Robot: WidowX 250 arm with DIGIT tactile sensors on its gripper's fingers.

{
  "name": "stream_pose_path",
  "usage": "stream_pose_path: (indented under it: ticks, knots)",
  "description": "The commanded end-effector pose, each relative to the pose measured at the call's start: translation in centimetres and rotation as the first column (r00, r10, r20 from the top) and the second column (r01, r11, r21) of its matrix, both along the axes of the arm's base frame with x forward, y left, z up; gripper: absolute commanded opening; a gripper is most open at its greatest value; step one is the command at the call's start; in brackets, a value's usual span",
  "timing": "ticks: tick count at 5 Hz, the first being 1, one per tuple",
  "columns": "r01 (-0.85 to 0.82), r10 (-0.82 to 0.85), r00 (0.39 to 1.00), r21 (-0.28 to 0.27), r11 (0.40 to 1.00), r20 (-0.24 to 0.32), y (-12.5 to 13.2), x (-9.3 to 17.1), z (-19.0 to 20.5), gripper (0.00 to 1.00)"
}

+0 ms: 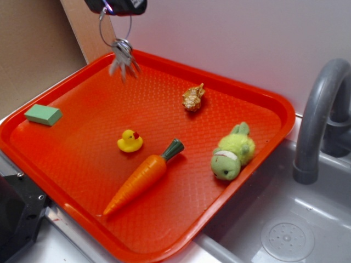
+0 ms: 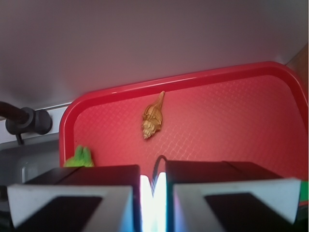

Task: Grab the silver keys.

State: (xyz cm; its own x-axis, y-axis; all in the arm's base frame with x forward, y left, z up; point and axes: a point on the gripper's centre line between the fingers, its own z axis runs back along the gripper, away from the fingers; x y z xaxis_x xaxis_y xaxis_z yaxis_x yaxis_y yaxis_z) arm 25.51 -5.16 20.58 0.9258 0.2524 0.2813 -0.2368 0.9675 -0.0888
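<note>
up top, the fingers of the gripper are clamping the wire ring of the keys, which are dangling clear above the tray's far corner. below are lying a shell, duck, carrot, plush and green block.

Exterior view: bright, even light, saturated orange tray; soft short shadows under carrot and duck; hanging silver keys motion-blurred. Wrist view: dimmer, reddish cast, gripper fingers out of focus, white glare in gap between them; shell slightly soft.
</note>
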Motion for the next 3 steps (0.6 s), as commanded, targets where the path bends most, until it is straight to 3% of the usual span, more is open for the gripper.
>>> stream_pose_path:
  ticks: [1,3]
  knots:
    - [0.007,-0.007,1.0,-0.012,1.0,0.021,-1.0,2.49,0.05,0.0]
    - [0.014,-0.014,1.0,-0.014,1.0,0.016,-0.97,3.19,-0.77,0.0]
